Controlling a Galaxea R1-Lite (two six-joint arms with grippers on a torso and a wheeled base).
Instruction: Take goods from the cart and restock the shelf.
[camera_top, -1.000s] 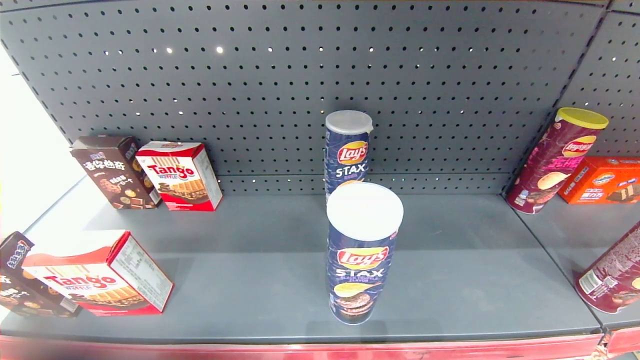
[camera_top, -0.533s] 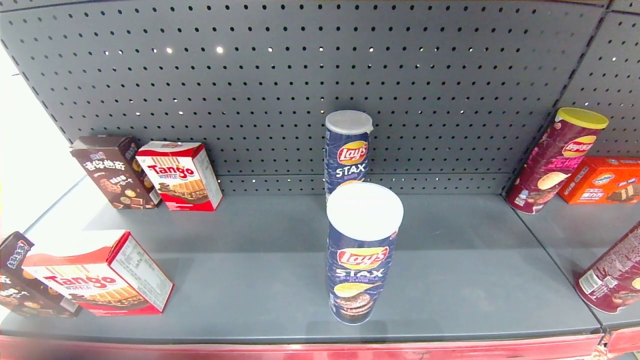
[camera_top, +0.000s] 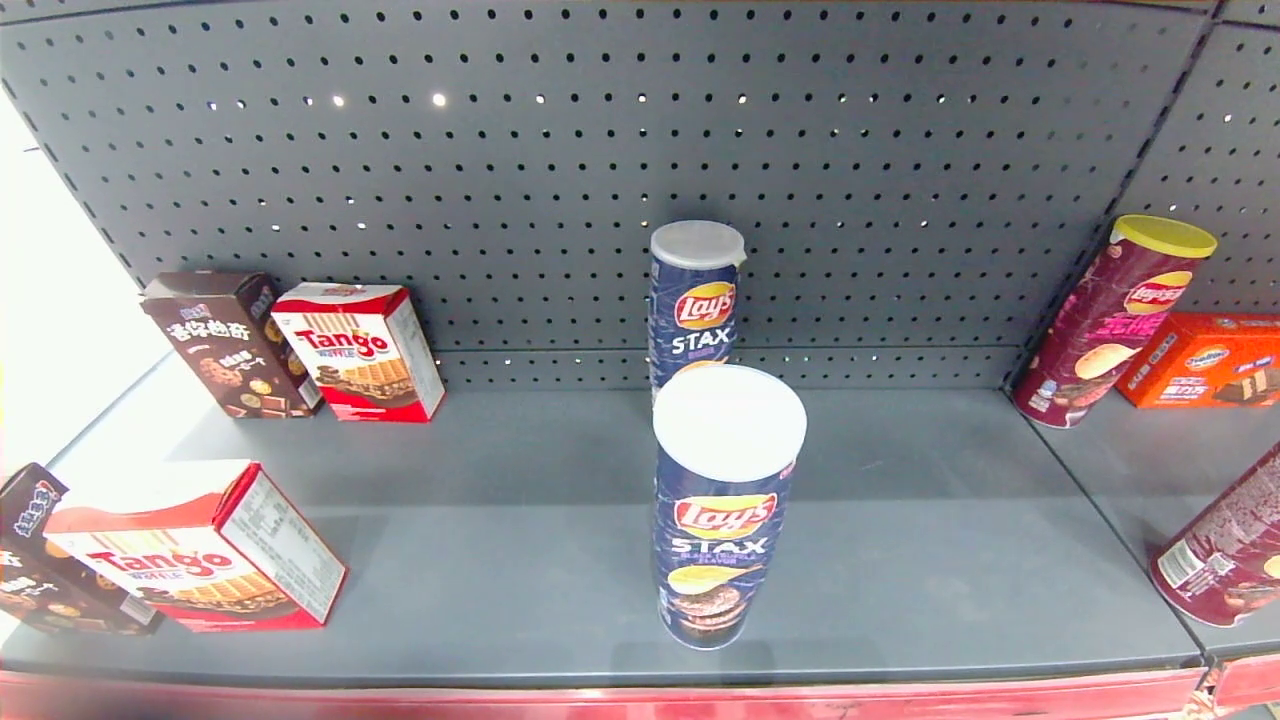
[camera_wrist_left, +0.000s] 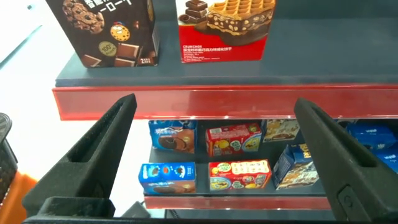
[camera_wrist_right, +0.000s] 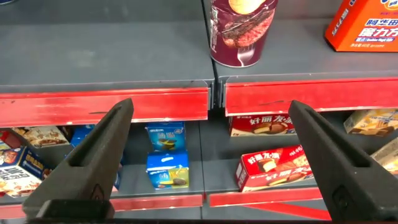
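Observation:
Two dark blue chip cans with white lids stand upright mid-shelf, one near the front (camera_top: 722, 510) and one behind it (camera_top: 695, 300) against the pegboard. Red-and-white wafer boxes sit at the left, one at the front (camera_top: 200, 550) and one at the back (camera_top: 360, 350). My left gripper (camera_wrist_left: 214, 158) is open with nothing in it, held below and in front of the shelf's red front edge (camera_wrist_left: 224, 99), under a brown cookie box (camera_wrist_left: 106, 31) and a wafer box (camera_wrist_left: 227, 28). My right gripper (camera_wrist_right: 214, 155) is open and holds nothing, in front of the red edge (camera_wrist_right: 149, 102) below a maroon can (camera_wrist_right: 241, 31).
A maroon can with a yellow lid (camera_top: 1110, 320) stands at the back right beside an orange box (camera_top: 1205, 360). Another maroon can (camera_top: 1225, 550) stands at the right front. Brown cookie boxes (camera_top: 225, 340) stand at the left. Lower shelves hold several snack boxes (camera_wrist_left: 233, 140).

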